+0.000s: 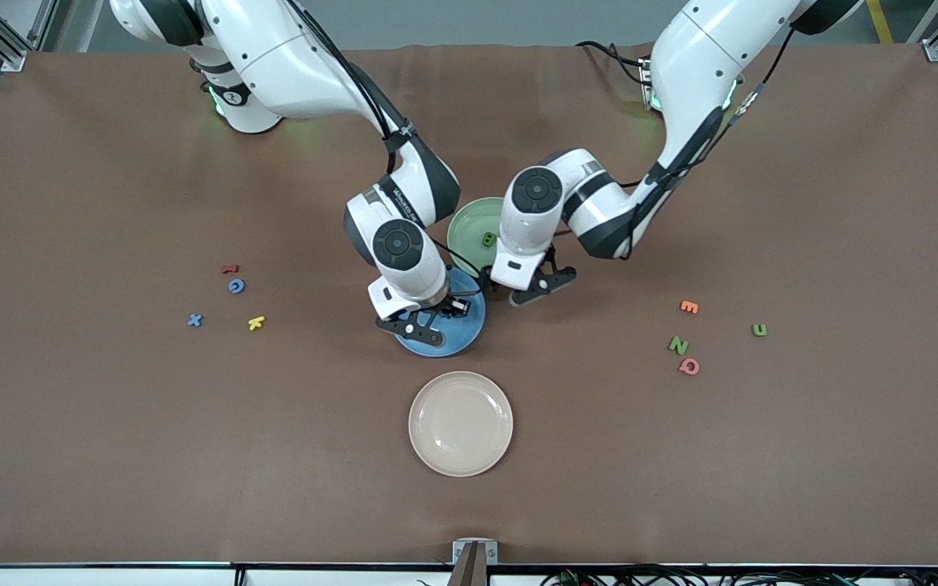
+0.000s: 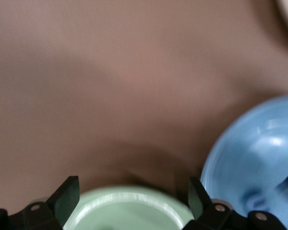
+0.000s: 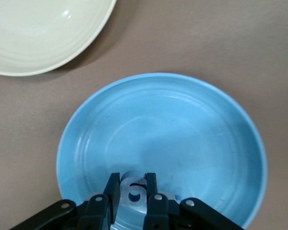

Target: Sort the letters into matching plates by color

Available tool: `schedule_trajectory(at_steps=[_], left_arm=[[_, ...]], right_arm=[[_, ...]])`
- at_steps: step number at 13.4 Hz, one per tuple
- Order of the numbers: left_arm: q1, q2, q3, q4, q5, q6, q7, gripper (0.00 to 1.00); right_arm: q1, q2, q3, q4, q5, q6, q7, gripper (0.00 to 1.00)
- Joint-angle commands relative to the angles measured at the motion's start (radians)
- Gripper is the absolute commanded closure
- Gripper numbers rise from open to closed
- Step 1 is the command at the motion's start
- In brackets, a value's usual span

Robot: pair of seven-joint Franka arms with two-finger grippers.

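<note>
While the right end effector hangs over the blue plate, it's clamped on a small pale blue letter, which the right wrist view shows pinched between the two fingers just above the plate's floor. I can't tell which letter it is. The left end effector is over the near edge of the light green plate, fingers spread wide with nothing between them. There's one dark green letter lying in that green plate, toward the side nearest the left arm's wrist.

The two plates sit just beside each other mid-counter, green one farther from the front camera, blue one nearer. A beige plate sits nearer the camera again, apart from both.

Loose letters on the brown counter: toward the right arm's end there's a blue G with a small red letter just beside it, plus a blue X and a yellow K a bit nearer the camera. Toward the left arm's end there's an orange E, a green N, a pink Q just beside the N, and another green letter off on its own closer to the counter's end.
</note>
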Motion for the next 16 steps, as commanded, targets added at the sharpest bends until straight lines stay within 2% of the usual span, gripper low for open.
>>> schedule_trajectory(at_steps=[1, 4, 5, 6, 7, 8, 11, 13, 16], left_arm=[[0.046, -0.035, 0.006, 0.037, 0.071, -0.067, -0.014, 0.0], [0.101, -0.066, 0.005, 0.086, 0.075, -0.173, 0.021, 0.0], [0.127, -0.081, 0.003, 0.1, 0.075, -0.207, 0.061, 0.0], [0.157, -0.086, 0.003, 0.117, 0.073, -0.227, 0.104, 0.0], [0.18, -0.086, 0.003, 0.119, 0.075, -0.227, 0.136, 0.0], [0.204, -0.086, 0.003, 0.119, 0.073, -0.227, 0.182, 0.0], [0.293, -0.095, 0.003, 0.117, 0.075, -0.227, 0.355, 0.0], [0.348, -0.104, 0.003, 0.117, 0.075, -0.227, 0.47, 0.0], [0.425, -0.106, 0.003, 0.103, 0.073, -0.232, 0.604, 0.0]], right_arm=[[0.008, 0.056, 0.014, 0.067, 0.032, 0.011, 0.016, 0.82], [0.01, 0.069, 0.016, 0.069, 0.035, 0.035, 0.017, 0.79], [0.01, 0.067, 0.016, 0.069, 0.037, 0.034, 0.017, 0.67], [0.01, 0.061, 0.016, 0.069, 0.037, 0.032, 0.017, 0.15], [0.008, 0.053, 0.016, 0.069, 0.035, 0.023, 0.014, 0.0], [0.005, 0.035, 0.016, 0.064, 0.035, 0.011, 0.006, 0.0], [-0.024, -0.075, 0.008, 0.06, 0.031, -0.185, -0.006, 0.0], [-0.091, -0.156, 0.008, 0.038, 0.026, -0.312, -0.099, 0.0], [-0.18, -0.29, 0.007, -0.11, 0.008, -0.345, -0.26, 0.0]])
